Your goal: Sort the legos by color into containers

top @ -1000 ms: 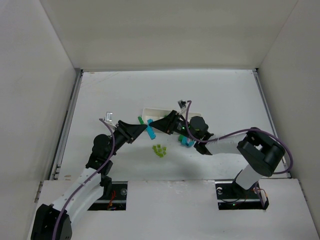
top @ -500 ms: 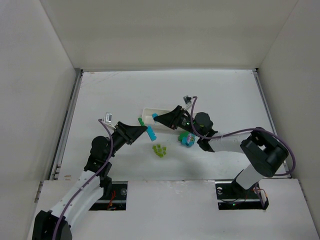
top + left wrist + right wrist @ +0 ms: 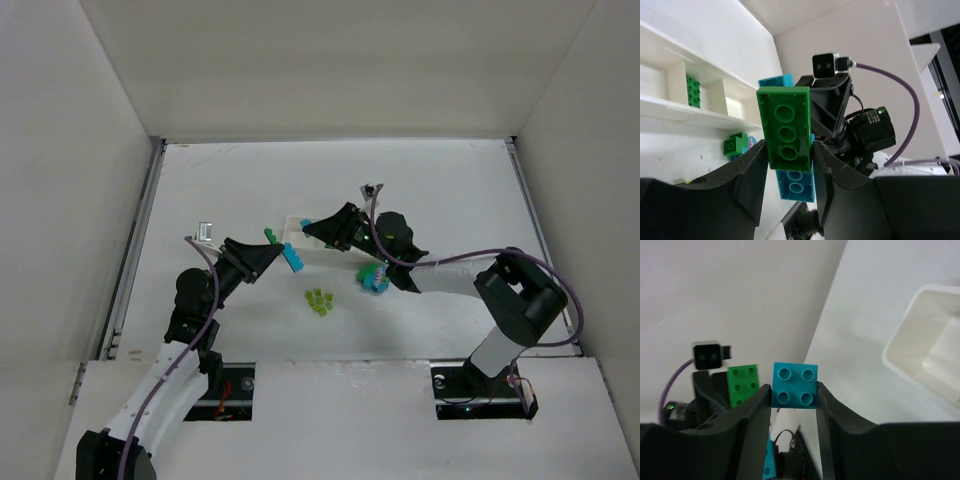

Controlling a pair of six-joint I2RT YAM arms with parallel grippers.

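Note:
My left gripper (image 3: pixel 277 250) is shut on a stack of a dark green lego (image 3: pixel 787 125) on a cyan lego (image 3: pixel 796 182), held above the table left of the white tray (image 3: pixel 292 231). My right gripper (image 3: pixel 309 227) faces it over the tray's left end, shut on a square cyan lego (image 3: pixel 795 385). In the left wrist view one tray compartment (image 3: pixel 670 107) holds a dark green lego (image 3: pixel 692 91). Pale yellow-green legos (image 3: pixel 319 300) lie on the table in front of the tray. A small heap of green and cyan legos (image 3: pixel 373 277) lies beside the right arm.
The right arm covers most of the tray in the top view. A tray corner (image 3: pixel 925 345) shows in the right wrist view. A loose green lego (image 3: pixel 735 145) lies in front of the tray. White walls enclose the table on three sides.
The two grippers have drawn apart. The right one went back with the square cyan lego; the left one pulled back left with the green and cyan stack.

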